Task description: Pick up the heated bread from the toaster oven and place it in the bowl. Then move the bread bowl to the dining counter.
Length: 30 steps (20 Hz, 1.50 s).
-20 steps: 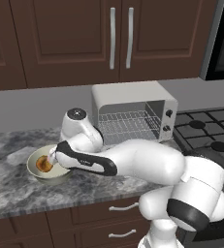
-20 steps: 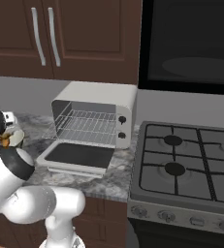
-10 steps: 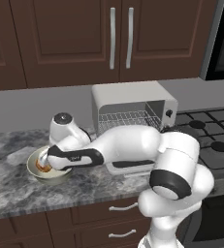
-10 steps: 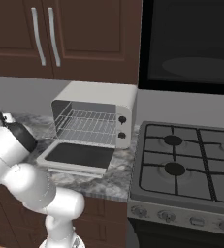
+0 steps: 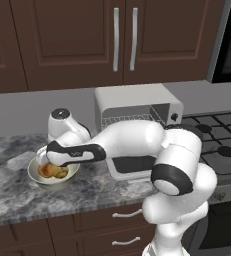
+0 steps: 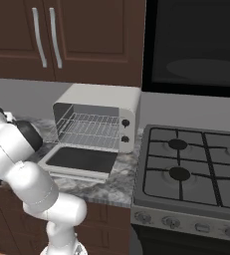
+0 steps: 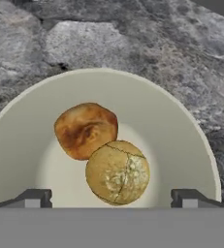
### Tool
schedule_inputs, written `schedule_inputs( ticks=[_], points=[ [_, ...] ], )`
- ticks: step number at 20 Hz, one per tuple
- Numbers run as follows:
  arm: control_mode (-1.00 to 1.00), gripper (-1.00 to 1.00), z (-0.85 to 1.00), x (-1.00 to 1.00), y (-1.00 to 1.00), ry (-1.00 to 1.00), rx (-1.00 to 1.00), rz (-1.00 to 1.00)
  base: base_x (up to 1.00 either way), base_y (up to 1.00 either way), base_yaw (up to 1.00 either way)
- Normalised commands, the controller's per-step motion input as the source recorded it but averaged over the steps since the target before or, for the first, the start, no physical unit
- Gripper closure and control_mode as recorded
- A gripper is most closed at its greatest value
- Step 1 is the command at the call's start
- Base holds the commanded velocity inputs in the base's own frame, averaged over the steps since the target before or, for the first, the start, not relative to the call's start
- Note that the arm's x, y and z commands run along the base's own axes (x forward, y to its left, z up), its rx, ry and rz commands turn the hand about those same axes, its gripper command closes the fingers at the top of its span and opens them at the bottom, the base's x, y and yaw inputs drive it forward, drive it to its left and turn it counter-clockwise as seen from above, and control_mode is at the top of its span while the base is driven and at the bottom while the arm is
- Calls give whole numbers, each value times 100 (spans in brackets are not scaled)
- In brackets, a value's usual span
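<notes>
Inside the round pale cream bowl [image 7: 191,131] on the grey-veined marble worktop [image 7: 147,43], you see the lumpy golden-yellow roll [image 7: 117,173] touching an orange-brown bun [image 7: 86,129]. The gripper [image 7: 108,197] hangs above, fingers spread wide, holding nothing.

The bowl [image 7: 181,126] is pale cream. In it, the heated bread [image 7: 117,173] is golden-yellow with pale flecks and dark cracks; the bun [image 7: 86,130] is orange-brown. The tabletop [image 7: 147,43] is grey-veined marble. The toaster oven [image 6: 99,102] is light grey with dark knobs and door glass. The cabinets [image 5: 72,40] are dark brown with silver handles.
</notes>
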Motion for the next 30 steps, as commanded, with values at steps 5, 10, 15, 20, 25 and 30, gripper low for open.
schedule_inputs(
  ticks=[5, 10, 15, 20, 25, 30],
  points=[
    [-100, -100, 0, -43, -68, 12, 13, -40, 0, 0, 0],
    [-100, -100, -14, -48, -51, 8, 13, -31, 0, 0, 0],
    [-100, -100, -46, -96, -11, 1, 10, -33, 0, 0, 0],
    [-100, -100, -21, -20, 26, -1, 2, -30, 0, 0, 0],
    [-100, -100, -7, 26, 27, -1, 0, -27, 0, 0, 0],
    [-100, -100, 15, 20, 14, 0, 7, -22, 0, 0, 0]
  ],
)
